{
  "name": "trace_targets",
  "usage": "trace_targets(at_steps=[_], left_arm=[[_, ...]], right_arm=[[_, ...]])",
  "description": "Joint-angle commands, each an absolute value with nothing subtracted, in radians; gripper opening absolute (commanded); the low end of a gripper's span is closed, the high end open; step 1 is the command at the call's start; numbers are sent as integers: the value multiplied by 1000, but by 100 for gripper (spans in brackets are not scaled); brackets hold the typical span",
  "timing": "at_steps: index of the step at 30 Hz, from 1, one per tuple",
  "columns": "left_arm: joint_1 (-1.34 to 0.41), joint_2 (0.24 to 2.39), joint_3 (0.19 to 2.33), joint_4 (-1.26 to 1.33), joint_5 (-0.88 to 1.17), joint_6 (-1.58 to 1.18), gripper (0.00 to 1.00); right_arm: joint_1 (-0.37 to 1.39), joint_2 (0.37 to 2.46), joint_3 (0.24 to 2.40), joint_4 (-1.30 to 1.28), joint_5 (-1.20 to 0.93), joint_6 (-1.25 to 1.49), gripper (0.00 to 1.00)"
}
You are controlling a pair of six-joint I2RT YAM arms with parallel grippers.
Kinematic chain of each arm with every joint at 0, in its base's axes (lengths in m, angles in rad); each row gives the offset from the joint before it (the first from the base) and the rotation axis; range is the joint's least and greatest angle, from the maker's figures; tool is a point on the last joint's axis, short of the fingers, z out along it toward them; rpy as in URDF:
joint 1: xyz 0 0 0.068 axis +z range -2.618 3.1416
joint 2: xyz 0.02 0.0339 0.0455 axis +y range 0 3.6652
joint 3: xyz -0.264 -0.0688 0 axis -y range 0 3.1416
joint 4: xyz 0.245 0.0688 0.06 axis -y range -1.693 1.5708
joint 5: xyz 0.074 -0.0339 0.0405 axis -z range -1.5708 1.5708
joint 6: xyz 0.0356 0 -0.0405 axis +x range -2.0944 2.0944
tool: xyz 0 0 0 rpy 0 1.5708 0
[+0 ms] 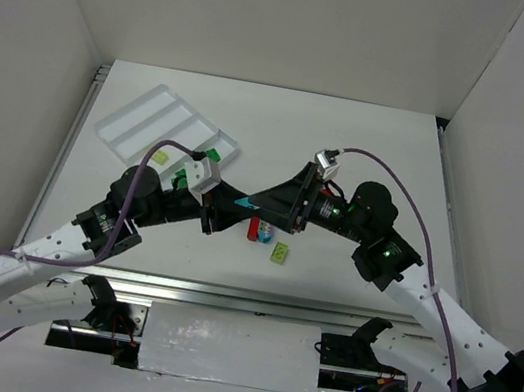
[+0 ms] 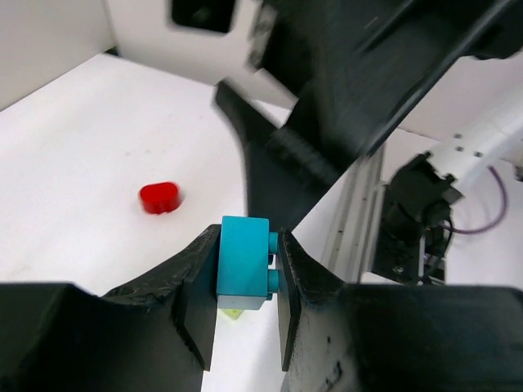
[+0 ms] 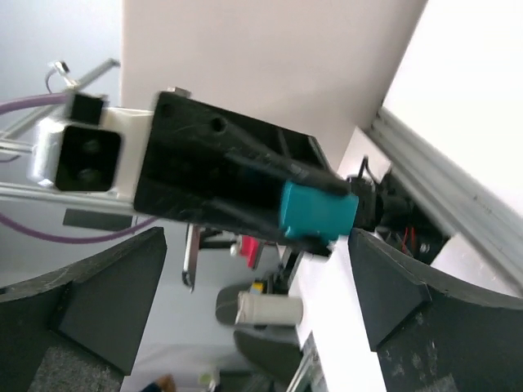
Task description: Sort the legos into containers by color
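Your teal brick (image 2: 243, 263) sits off the table (image 1: 373, 145), pinched between the two black fingers of the left gripper (image 2: 248, 253). In the left wrist view you see those fingers pressed against its two opposite faces just below the centre of the frame, with the studs pointing toward the right-hand finger. In the right wrist view the same brick (image 3: 319, 211) shows at the tip of the left gripper's dark body, a little right of centre. The right gripper (image 3: 257, 237) has its fingers spread wide to either side of the brick, which is nearer the right-hand finger than the left-hand one and is not clamped by either. From the top camera, the two grippers meet nose to nose just below the middle of the frame, and only a sliver of teal (image 1: 263, 211) shows between them. Directly below that meeting point a red brick (image 1: 256, 230) lies on the table, with a green brick (image 1: 280, 252) just to its lower right. The white tray (image 1: 168, 124) lies toward the upper left, well apart from the held brick.
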State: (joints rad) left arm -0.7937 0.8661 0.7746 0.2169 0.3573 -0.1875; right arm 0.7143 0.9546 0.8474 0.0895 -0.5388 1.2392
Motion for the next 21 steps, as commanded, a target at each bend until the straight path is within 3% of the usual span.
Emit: trace_targets(at_steps=[1, 5, 7, 9, 14, 18, 21], left_arm=[[-788, 868, 795, 219, 221, -195, 0], [-784, 908, 825, 177, -13, -228, 0], [-746, 964, 883, 111, -295, -282, 0], [-595, 1094, 1031, 5, -456, -396, 0], [-177, 1545, 1481, -545, -483, -624, 0], [-118, 1938, 1881, -744, -552, -681, 0], [-84, 2072, 2005, -790, -552, -713, 0]], right_arm=[[655, 875, 829, 144, -534, 1227, 100], [514, 804, 779, 88, -514, 1203, 100], [491, 756, 784, -29, -429, 1133, 100], [479, 715, 779, -99, -387, 1094, 100], [471, 675, 769, -141, -379, 1025, 100], [466, 657, 767, -193, -385, 967, 100], [459, 641, 768, -241, -374, 922, 100]])
